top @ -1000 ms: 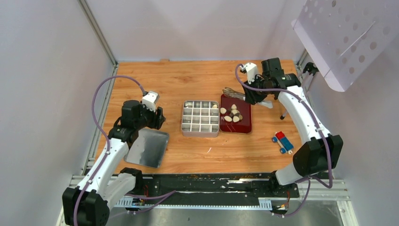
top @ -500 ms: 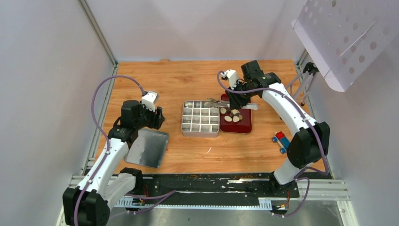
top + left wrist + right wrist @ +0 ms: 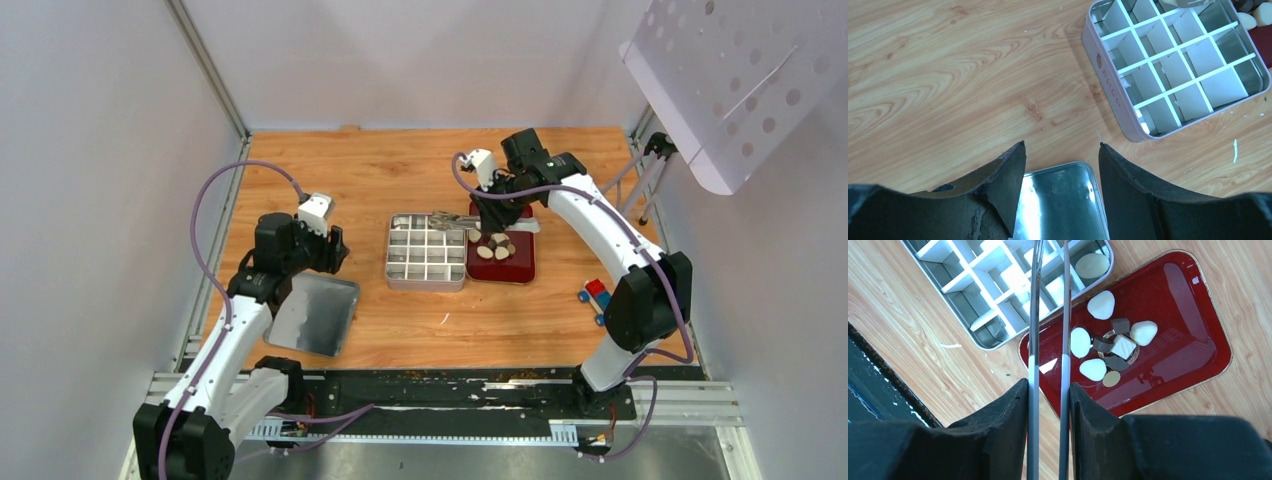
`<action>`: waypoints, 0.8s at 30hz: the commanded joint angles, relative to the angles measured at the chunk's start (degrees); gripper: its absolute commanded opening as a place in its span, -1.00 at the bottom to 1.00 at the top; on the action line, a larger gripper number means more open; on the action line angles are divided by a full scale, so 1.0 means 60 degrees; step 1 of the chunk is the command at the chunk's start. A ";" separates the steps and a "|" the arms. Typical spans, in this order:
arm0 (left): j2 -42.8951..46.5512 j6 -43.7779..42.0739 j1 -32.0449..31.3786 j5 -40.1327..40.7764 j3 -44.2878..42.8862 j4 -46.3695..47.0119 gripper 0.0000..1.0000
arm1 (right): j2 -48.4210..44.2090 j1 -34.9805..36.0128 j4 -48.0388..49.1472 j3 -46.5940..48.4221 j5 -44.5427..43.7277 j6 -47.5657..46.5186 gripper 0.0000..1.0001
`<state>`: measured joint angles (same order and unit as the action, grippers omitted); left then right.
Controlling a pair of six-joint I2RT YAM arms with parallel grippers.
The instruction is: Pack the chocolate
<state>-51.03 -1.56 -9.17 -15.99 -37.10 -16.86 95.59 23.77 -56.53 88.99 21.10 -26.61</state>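
Top cam: cream and dark-brown oval chocolate pieces (image 3: 492, 246) piled on the glossy red tray (image 3: 515, 270), mid-worktop towards the right edge. Left wrist: left jaws gaping, empty. Right wrist: right jaws clamped on long metal tongs (image 3: 1066, 300), chocolate beside those, not between.

A silver tin (image 3: 388, 252) of 16 compartments, 4 by 4, is set on the wooden table (image 3: 380, 170); a red tray (image 3: 522, 265) is placed just beside its right wall; metal tongs (image 3: 452, 217) are seen stretched above the tin's far row, their 2 arms slightly apart; a flat silver lid (image 3: 325, 315) is laid near the table's left front edge, well apart from the tin; a small red-and-blue block (image 3: 596, 291) is found right of the tray; a perforated white panel (image 3: 730, 80) is mounted at the upper right.
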 commanded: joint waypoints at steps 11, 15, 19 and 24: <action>0.0121 0.0217 0.0103 -0.0177 0.0160 0.0482 0.29 | -0.0172 0.0079 0.0543 0.0389 -0.0202 0.0172 -0.21; 0.0101 0.0200 0.0122 -0.0162 0.0149 0.0464 0.29 | -0.0293 0.0055 0.0527 0.0422 -0.0401 0.0074 -0.37; 0.0043 0.0180 0.0136 -0.0170 0.0149 0.0462 0.29 | -0.0787 -0.0301 0.0369 0.0253 -0.0505 0.0022 -0.40; -0.0139 0.0097 0.0137 -0.0156 0.0137 0.0542 0.29 | -0.1805 -0.1144 0.0204 -0.0729 -0.0456 0.0004 -0.47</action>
<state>-51.20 -1.15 -8.84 -16.23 -36.14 -16.36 92.16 20.80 -55.79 87.55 18.59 -26.28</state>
